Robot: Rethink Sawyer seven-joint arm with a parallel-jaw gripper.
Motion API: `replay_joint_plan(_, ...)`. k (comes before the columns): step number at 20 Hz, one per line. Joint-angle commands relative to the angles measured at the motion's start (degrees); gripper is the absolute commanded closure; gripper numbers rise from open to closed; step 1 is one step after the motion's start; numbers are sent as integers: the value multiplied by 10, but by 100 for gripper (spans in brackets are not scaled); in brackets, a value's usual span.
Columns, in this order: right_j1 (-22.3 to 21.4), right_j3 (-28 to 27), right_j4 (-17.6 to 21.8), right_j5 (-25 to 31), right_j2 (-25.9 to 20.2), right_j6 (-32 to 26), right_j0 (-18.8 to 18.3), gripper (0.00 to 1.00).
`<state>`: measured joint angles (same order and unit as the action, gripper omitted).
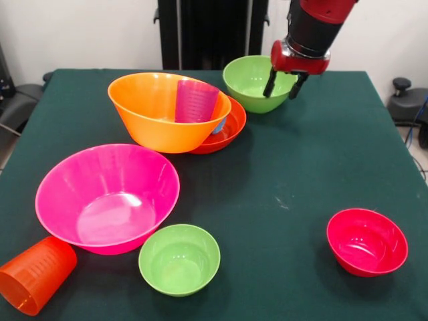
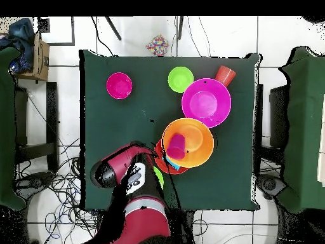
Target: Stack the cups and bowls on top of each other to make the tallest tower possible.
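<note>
In the front view, the big bowl (image 1: pixel 107 197) sits front left, a tipped cup (image 1: pixel 35 274) left of it, a small bowl (image 1: pixel 179 259) at its right. Behind, another big bowl (image 1: pixel 164 110) holding a cup (image 1: pixel 196 101) rests on a shallow bowl (image 1: pixel 227 130).

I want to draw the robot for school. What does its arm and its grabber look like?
The arm is thick and round, shiny red with a wide black band. At its end sits a red collar, and under it the gripper has two thin black fingers. From above, the arm shows red and black with a white patch bearing dark marks.
</note>
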<state>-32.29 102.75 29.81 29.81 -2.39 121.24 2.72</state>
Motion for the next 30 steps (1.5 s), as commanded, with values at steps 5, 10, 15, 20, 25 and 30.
replay_joint_plan(5,60,7,33,-68,16,38,23,0)
replay_joint_plan(10,65,-2,-15,-89,131,192,103,0)
replay_joint_plan(15,47,21,-73,-95,191,239,129,0)
replay_joint_plan(20,9,57,-87,-111,194,229,126,0)
replay_joint_plan(25,-4,65,-91,-101,185,219,120,0)
replay_joint_plan(30,2,63,-93,-105,187,220,121,0)
